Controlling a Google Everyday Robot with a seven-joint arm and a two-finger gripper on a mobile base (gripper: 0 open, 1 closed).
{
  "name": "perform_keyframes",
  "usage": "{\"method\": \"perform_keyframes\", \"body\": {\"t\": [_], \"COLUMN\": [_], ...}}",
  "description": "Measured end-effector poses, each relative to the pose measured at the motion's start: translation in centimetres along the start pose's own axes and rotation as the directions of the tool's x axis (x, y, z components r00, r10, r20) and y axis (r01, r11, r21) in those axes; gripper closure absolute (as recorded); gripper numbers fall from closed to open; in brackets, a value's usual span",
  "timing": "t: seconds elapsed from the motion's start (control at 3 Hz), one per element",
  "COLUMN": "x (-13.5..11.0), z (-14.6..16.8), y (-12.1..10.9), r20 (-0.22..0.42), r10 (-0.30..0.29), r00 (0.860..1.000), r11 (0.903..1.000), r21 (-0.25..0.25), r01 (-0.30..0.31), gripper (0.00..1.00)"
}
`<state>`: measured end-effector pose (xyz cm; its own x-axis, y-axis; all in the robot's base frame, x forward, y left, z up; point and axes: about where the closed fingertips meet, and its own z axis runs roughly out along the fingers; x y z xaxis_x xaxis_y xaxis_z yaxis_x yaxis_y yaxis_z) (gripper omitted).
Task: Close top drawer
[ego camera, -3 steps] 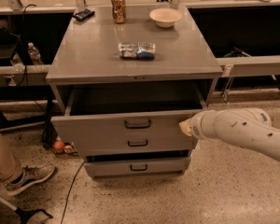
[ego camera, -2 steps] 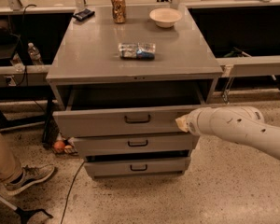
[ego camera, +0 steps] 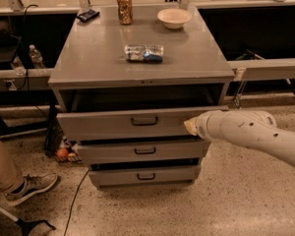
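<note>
You are looking at a grey metal cabinet whose worktop carries a few loose things, all set well back from the front edge. That placement suits you: a firm push below should not send them off.

The top drawer is directly under the worktop and is not yet shut. Its tall front panel stands forward of the cabinet frame, with a dark opening showing above it. The arm reaches in from the right, roughly level, so any force it gives runs along the drawer's travel rather than down onto it.

The middle drawer and the bottom drawer sit below, each with a dark gap above its front, and neither is part of your job. A person's shoe rests on the floor at the left, well apart from the arm.

On the worktop you have a bowl near the back right, a can lying on its side in the middle, and a can upright at the back.

The gripper sits at the right part of the top drawer's front, apparently touching it. It is closed. It is well to the right of the handle, which makes sense, since closing needs only a flat push and no grasp. I would judge an off-centre push like this could skew the drawer, so keep it slow and straight.
</note>
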<state>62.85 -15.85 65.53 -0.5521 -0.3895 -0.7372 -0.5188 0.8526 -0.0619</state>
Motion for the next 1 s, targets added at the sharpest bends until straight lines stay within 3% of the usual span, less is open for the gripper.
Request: {"method": "perform_keyframes", "body": {"t": [1.0], "x": [-2.4], "z": [1.9], "y": [-1.2], "r20": [0.03], "r10": [-0.036], "r00": [0.999], "r11": [0.9992], "r21": [-0.018], "r01": [0.037], "gripper": [1.0]}}
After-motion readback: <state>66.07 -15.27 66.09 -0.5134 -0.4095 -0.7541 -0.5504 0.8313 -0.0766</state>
